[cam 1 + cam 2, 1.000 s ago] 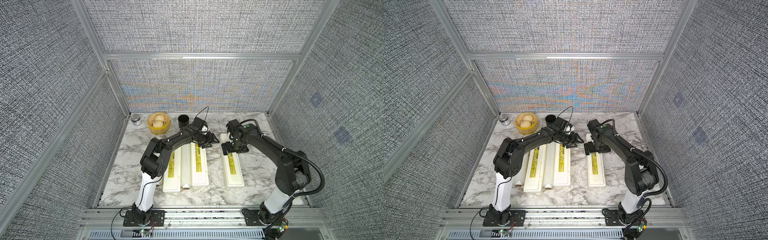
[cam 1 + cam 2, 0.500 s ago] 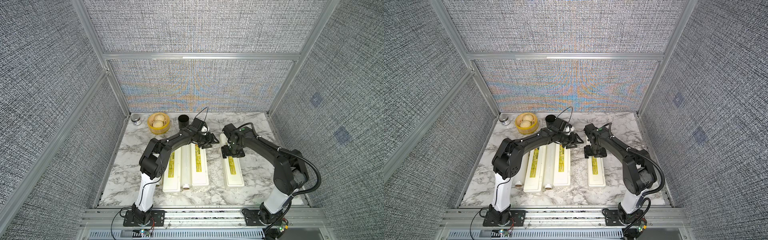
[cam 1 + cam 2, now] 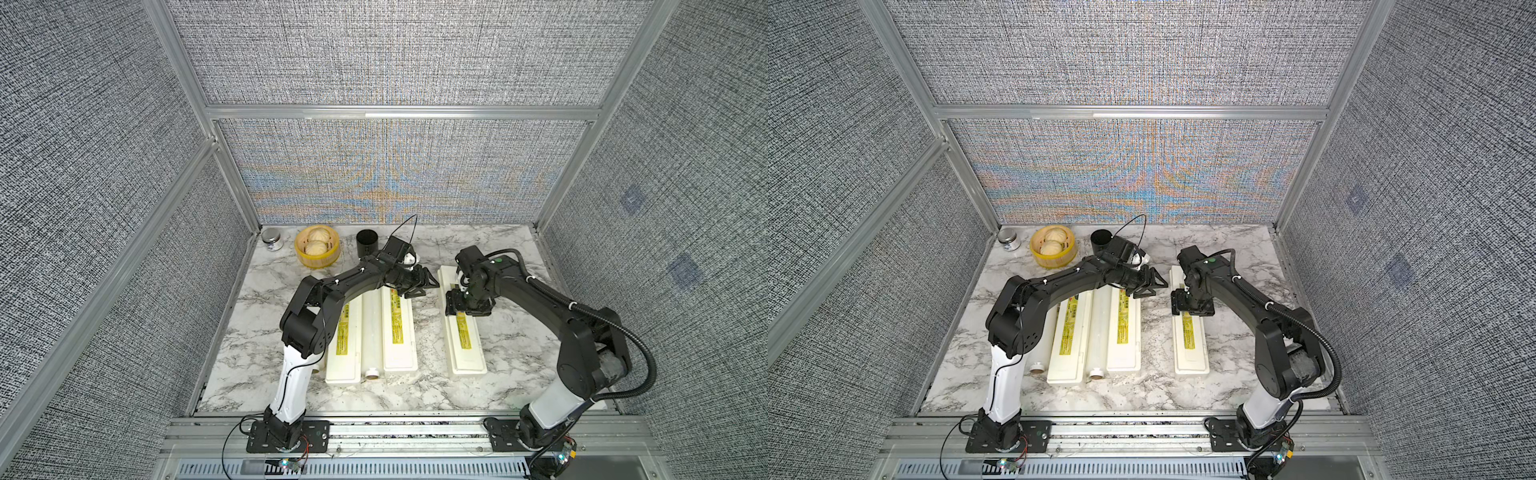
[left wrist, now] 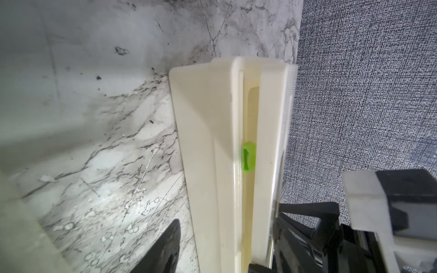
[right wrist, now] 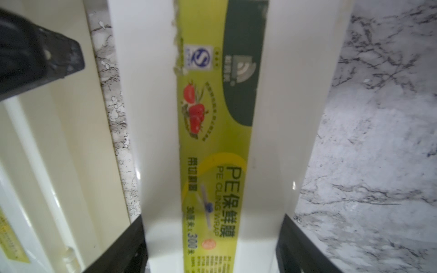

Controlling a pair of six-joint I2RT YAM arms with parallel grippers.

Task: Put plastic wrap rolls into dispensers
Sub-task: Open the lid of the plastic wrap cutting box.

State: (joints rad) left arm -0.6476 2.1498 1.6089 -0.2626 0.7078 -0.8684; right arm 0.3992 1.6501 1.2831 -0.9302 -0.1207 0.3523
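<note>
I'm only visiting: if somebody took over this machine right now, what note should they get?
Left end effector: open, beside the right dispenser.
Right end effector: shut on that dispenser's far half.
Left dispenser and middle dispenser lie parallel, lids down. A roll lies between them, and a second roll lies left of the left dispenser. Third roll not visible.
Done: no loading visible.
Left: open dispensers, insert rolls.

2 black arms (image 3: 345,286), white base links (image 3: 291,386), cables (image 3: 642,374), perhaps green dot (image 3: 497,262).
</note>
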